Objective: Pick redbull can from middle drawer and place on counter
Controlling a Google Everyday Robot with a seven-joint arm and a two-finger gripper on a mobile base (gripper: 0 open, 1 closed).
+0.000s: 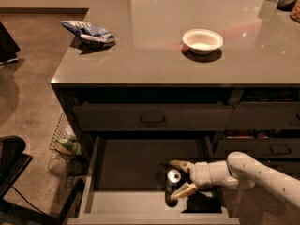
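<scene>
The redbull can (173,177) stands upright in the open middle drawer (126,168), near its front right, its silver top facing up. My gripper (179,177) reaches in from the right on a white arm. Its two tan fingers (184,190) are spread open, one behind the can and one in front of it, close around it. The counter (154,55) is the glossy grey-brown slab above the drawers.
A white bowl (202,40) sits on the counter at centre right. A blue-and-white chip bag (89,32) lies at the counter's left corner. A closed drawer front with a black handle (153,120) is above the open drawer. A wire basket (63,142) stands on the floor at left.
</scene>
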